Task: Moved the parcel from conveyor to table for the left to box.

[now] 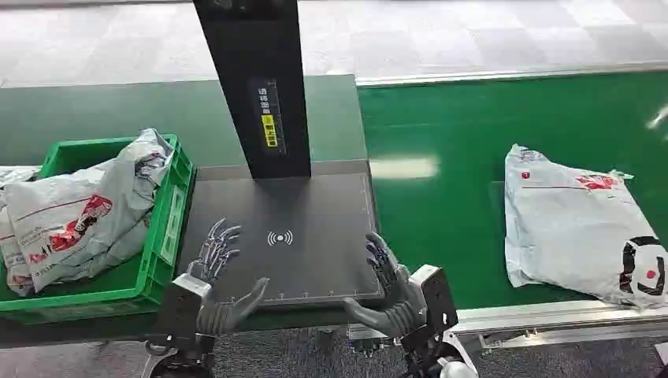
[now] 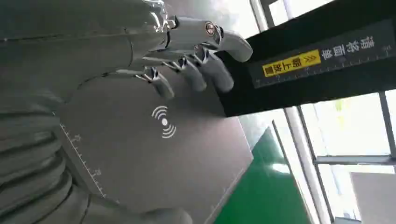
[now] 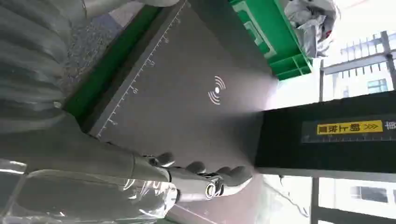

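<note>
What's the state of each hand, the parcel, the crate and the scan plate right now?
left hand: open, holding nothing, over the scan plate
right hand: open, holding nothing, at the plate's edge
parcel: lying flat on the conveyor, untouched
green crate: holds bagged parcels
scan plate: bare

A pale tiled floor (image 1: 473, 35) runs across the far side of the room, glossy with reflected light. Nearer, speckled grey flooring (image 1: 299, 350) lies under the front edge of the bench (image 1: 87, 110) — a dark green surface. Tall windows (image 2: 348, 126) with grey frames glare bright white — more panes (image 3: 369, 79) show buildings outside. A bright patch of light (image 1: 403, 168) falls beside the bench.
</note>
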